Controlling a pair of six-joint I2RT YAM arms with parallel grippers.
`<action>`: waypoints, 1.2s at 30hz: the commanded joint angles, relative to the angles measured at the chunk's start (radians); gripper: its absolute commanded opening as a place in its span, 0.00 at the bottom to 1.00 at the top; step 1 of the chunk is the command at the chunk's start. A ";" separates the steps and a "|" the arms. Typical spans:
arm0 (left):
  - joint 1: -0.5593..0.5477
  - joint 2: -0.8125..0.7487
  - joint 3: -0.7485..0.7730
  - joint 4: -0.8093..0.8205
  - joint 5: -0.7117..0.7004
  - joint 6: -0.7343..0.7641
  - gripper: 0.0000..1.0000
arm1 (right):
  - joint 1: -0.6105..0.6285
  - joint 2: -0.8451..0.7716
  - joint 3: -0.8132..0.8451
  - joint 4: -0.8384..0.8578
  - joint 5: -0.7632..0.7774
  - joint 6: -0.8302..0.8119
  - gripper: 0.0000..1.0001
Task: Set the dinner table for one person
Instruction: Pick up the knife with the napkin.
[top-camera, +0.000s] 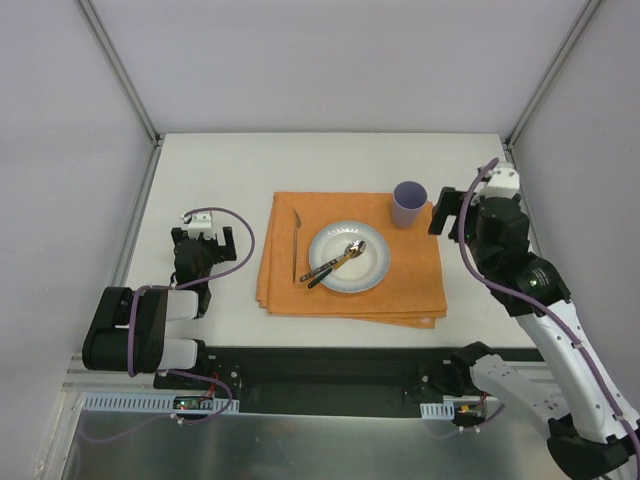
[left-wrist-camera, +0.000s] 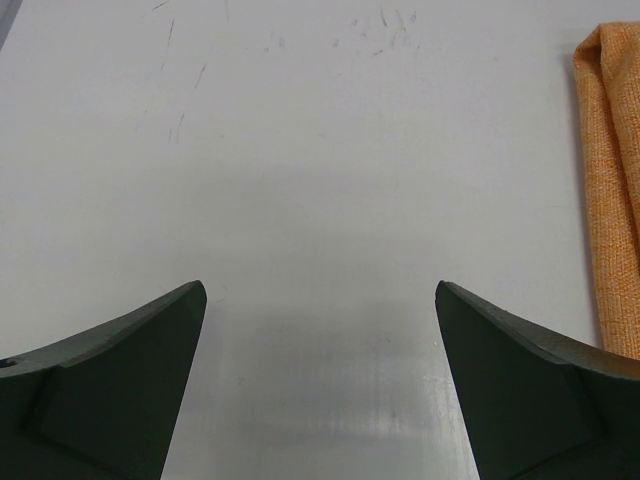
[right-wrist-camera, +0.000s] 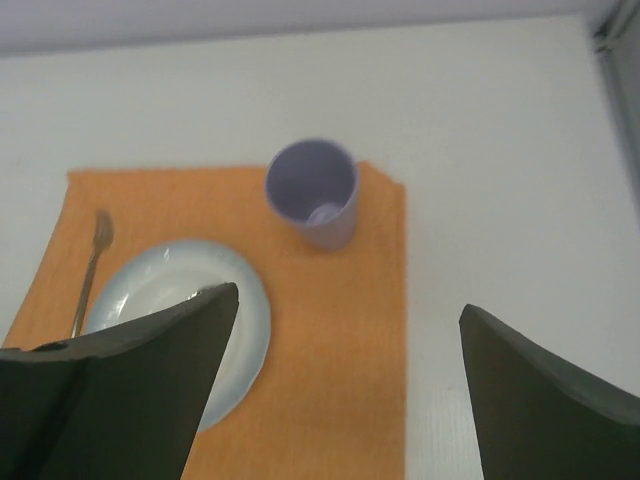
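Over the table (top-camera: 230, 170), the left gripper (left-wrist-camera: 320, 287) is hanging spread, empty, beside the mat (top-camera: 410, 285); the right gripper (right-wrist-camera: 349, 300) is hovering spread near the cup (top-camera: 408, 203).

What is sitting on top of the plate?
Two utensils lie across the plate: a spoon and a darker-handled utensil, too small to identify, their handles overhanging its near-left rim. The orange placemat lies beneath; whatever else the plate covers cannot be seen.

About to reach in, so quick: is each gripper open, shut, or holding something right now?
Left gripper: open, holding nothing, over the bare table.
Right gripper: open, holding nothing, facing the cup on the placemat.
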 joint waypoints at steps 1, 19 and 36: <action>0.004 -0.015 0.012 0.051 0.022 -0.016 0.99 | 0.142 -0.031 -0.011 -0.318 -0.090 0.119 0.96; 0.004 -0.015 0.012 0.051 0.021 -0.016 0.99 | 0.513 0.728 0.314 -0.555 -0.108 0.165 0.96; 0.005 -0.016 0.012 0.051 0.022 -0.016 0.99 | 0.328 1.020 0.551 -0.524 -0.324 0.119 0.96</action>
